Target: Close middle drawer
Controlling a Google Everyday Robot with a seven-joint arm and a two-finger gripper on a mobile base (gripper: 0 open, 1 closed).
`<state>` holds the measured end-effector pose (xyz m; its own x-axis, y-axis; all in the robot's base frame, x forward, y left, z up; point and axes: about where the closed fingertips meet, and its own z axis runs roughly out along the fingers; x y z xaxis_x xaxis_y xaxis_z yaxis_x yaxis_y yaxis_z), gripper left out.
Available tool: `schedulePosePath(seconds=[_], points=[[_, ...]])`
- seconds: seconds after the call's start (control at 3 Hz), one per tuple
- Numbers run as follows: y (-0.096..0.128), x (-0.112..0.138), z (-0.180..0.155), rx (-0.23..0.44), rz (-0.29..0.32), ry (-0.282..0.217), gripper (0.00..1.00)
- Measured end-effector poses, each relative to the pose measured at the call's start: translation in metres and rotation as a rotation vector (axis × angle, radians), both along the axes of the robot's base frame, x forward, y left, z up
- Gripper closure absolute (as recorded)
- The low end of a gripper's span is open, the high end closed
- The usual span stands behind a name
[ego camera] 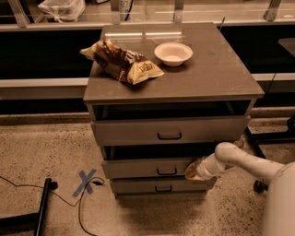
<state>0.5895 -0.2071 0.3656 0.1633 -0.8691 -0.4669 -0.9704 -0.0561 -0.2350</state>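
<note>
The robot's pale arm (258,163) comes in from the lower right corner and reaches left. Its gripper (193,171) sits at the right end of the middle drawer's front and seems to touch it. I cannot tell whether the gripper is open or closed.

On the speckled floor to the left lie a blue tape cross (86,181), a thin dark cable (80,207) and a black bar (41,207).

The middle drawer (143,168) is the second of three in the grey-brown cabinet. It stands a little way out, with a dark gap showing above its low front, and its small dark handle (166,171) is at the centre. The lowest drawer (138,186) lies just beneath it. The top drawer (138,131) above is also partly out, with a dark opening over its front.

On the cabinet top (216,69) a crumpled snack bag (120,62) lies to the left and a white bowl (173,53) stands near it on the right, the two apart.

Beyond the cabinet, a plastic bag (61,8) rests on the far ledge at the upper left.
</note>
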Motion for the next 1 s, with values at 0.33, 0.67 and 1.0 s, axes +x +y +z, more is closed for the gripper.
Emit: schedulePosePath(seconds=[0.33,0.67,1.0], points=[[-0.008,0.028,-0.001,-0.001,-0.014,-0.017,1.0],[-0.006,0.015,0.002,-0.001,-0.002,-0.014,1.0],[-0.003,-0.022,-0.005,0.106,0.01,0.012,1.0]])
